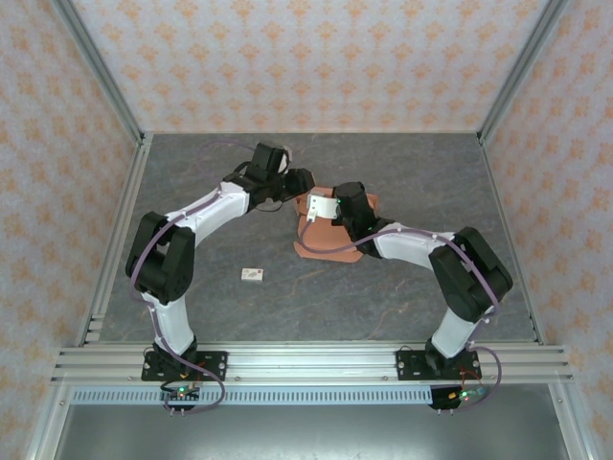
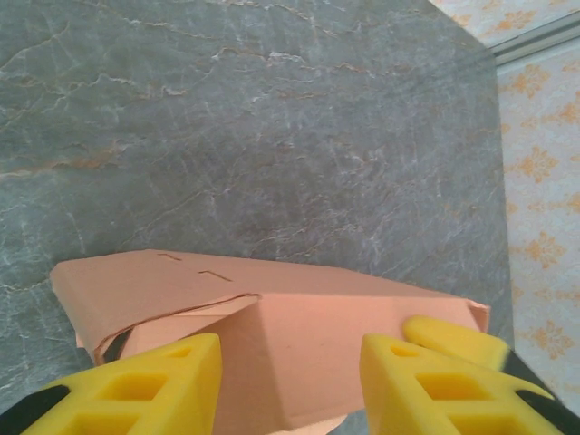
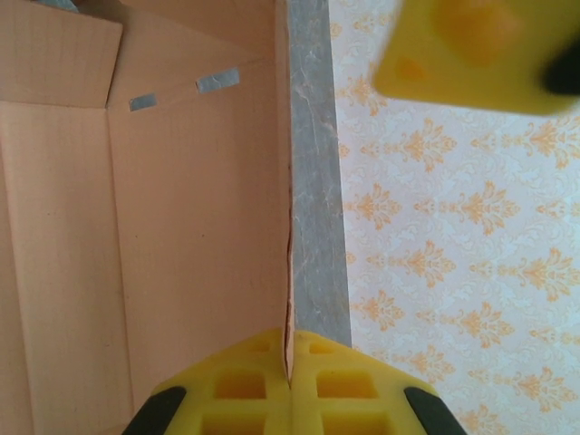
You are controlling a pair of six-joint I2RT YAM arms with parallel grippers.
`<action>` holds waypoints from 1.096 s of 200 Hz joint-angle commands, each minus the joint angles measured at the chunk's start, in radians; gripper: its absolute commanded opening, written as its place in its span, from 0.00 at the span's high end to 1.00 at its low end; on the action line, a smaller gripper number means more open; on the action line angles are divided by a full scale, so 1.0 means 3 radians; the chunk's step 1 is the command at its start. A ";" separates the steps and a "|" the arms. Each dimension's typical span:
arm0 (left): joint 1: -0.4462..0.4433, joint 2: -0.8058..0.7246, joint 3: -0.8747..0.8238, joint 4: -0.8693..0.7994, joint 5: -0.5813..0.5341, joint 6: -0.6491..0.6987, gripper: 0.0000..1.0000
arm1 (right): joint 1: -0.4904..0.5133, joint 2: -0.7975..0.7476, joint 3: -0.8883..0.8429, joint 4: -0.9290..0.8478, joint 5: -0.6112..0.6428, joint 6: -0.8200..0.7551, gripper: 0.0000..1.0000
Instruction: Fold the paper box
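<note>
Showing the paper box (image 1: 330,235), partly folded, lying near the centre of the table (image 1: 431,172). The right gripper (image 3: 290,358), also near the table's centre, has its fingers pressed together on the thin edge of one wall of the box. The left gripper (image 2: 290,381), slightly closer to the table's far edge, stands with fingers spread beside the box. Whether its pads touch the cardboard cannot be told.

Bright, even light falls from above, with soft, faint shadows on the surface (image 1: 383,297). In the right wrist view, one near yellow fingertip (image 3: 471,54) is blurred.
</note>
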 commanded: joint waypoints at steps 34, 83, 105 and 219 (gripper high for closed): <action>-0.0023 -0.0099 0.0042 0.0024 0.0054 -0.0431 0.52 | 0.0022 -0.0009 0.0042 0.0024 -0.0014 0.0056 1.00; -0.0045 -0.0133 0.0010 -0.0126 0.0027 -0.0535 0.48 | 0.0022 -0.0026 0.0075 -0.0026 -0.0001 0.0056 1.00; -0.0055 -0.0083 0.0013 -0.0138 0.0137 -0.0617 0.48 | 0.0022 -0.0030 0.0095 -0.0040 -0.0001 0.0056 1.00; -0.0052 0.0114 0.0017 0.0195 0.0423 -0.1266 0.56 | 0.0022 -0.0066 0.0110 -0.0081 -0.0033 0.0072 1.00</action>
